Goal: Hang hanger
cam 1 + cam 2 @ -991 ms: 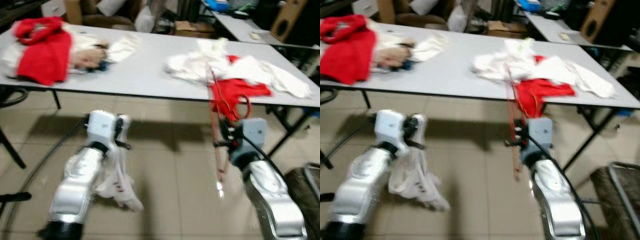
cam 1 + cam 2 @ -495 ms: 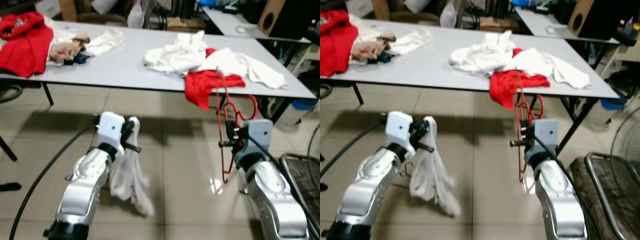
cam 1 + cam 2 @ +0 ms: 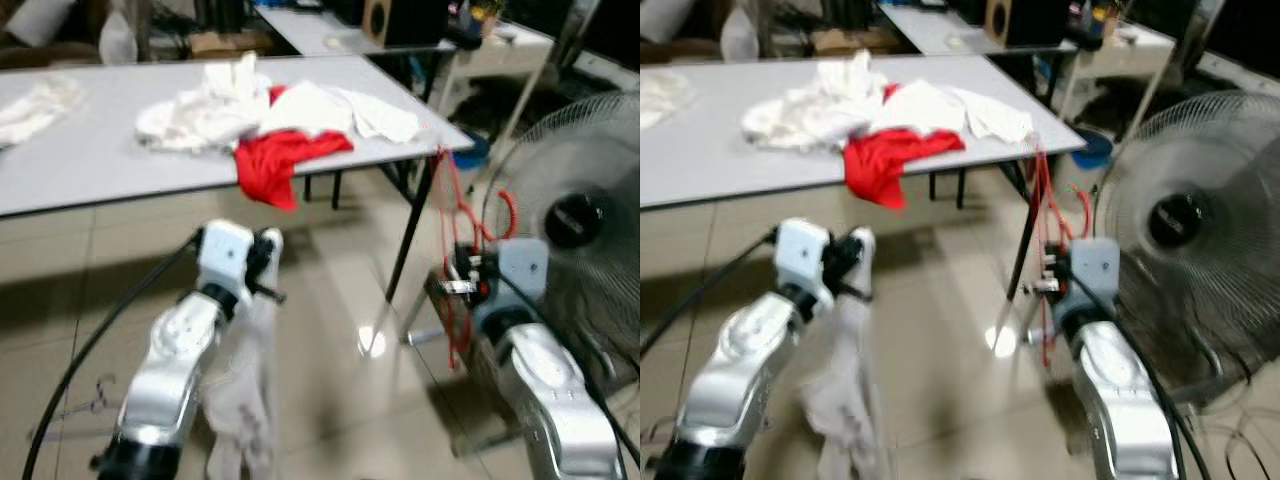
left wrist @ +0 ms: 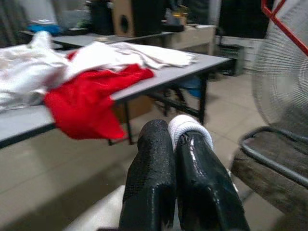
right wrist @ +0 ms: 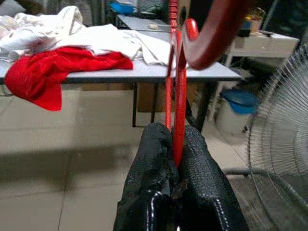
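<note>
right gripper (image 5: pixel 174 159): fingers pressed together on the wires of the red hanger (image 3: pixel 452 215), low on its frame. That leaves a shoulder end up top and the hook free, which is probably the whole point if it's meant to catch on a rail.

hanger: sideways on the right side of the scene, out in front of the right arm, just beside the near right corner of the table (image 3: pixel 90 165) and in front of the fan (image 3: pixel 580 215). It's carried in the air, touching nothing but the fingers.

left gripper (image 4: pixel 180 139): also clamped shut, pinching a fold of white cloth (image 3: pixel 245 400). The rest of the cloth droops straight down toward the floor on the left, so it's being carried by one edge, not bundled.

table: grey top, far left of the scene. A heap of white clothes (image 3: pixel 215 105) sits on it with a red garment (image 3: pixel 275 160) spilling over the near edge. Looks like the pile waiting to be dealt with.

fan: big standing one on the right, close behind the hanger. That wire grille is a snag risk for the hook if the arm swings that way.

floor (image 3: pixel 330 330): tiled, a bit shiny, and a dark cable runs along the left arm.

where it's at: hanger's in hand and cloth's in the other, but nothing to hang it on is visible. Best guess is it's mid-carry, hanging not yet done.

blur: the head views are soft, so fine detail is hard to call.
</note>
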Motion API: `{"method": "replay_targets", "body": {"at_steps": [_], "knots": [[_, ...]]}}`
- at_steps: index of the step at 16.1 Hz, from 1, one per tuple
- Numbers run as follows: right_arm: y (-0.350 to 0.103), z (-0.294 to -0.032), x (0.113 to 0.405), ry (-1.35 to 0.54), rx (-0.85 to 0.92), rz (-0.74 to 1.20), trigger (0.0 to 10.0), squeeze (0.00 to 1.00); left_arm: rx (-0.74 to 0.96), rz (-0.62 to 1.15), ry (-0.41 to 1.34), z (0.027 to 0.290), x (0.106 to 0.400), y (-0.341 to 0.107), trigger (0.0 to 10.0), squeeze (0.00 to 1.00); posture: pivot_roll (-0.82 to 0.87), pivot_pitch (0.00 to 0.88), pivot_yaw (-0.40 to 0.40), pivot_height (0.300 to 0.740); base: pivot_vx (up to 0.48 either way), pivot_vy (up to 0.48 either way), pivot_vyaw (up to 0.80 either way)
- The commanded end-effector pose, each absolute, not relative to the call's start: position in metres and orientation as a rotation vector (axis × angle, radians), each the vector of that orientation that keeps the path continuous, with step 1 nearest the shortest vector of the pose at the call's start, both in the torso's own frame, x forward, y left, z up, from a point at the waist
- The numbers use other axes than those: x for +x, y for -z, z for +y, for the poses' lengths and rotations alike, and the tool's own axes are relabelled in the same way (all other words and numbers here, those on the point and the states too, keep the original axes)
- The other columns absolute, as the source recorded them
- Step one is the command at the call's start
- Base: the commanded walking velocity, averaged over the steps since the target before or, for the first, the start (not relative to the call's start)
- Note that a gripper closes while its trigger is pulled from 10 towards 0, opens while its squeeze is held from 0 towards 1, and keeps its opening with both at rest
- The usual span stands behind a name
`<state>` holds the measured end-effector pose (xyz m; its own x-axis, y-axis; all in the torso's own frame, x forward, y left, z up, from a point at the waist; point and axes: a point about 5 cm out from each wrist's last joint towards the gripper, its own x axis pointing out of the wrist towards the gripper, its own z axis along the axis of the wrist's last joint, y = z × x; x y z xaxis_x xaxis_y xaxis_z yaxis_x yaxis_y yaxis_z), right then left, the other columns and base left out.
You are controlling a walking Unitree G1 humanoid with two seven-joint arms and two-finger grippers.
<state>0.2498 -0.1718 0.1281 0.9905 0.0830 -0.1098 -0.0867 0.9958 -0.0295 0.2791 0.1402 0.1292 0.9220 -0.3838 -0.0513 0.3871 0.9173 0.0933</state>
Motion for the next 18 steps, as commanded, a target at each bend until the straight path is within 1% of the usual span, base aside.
{"method": "replay_targets", "body": {"at_steps": [1, 6, 18], "knots": [[-0.1351, -0.1663, 0.2531, -0.107, -0.036, 0.084, 10.0, 0.00, 0.109, -0.002, 0.375, 0.1457, 0.2826, -0.1371, 10.0, 0.00, -0.10, 0.000, -0.064, 0.740, 0.334, 0.000, 0.00], [-0.1358, -0.1658, 0.2571, -0.128, -0.049, 0.080, 10.0, 0.00, 0.110, -0.008, 0.349, 0.1486, 0.2810, -0.1372, 10.0, 0.00, -0.09, 0.000, -0.081, 0.740, 0.335, 0.000, 0.00], [-0.1362, -0.1630, 0.2568, -0.151, -0.054, 0.069, 10.0, 0.00, 0.101, -0.011, 0.341, 0.1485, 0.2833, -0.1377, 10.0, 0.00, -0.10, 0.000, -0.074, 0.740, 0.333, 0.000, 0.00]]}}
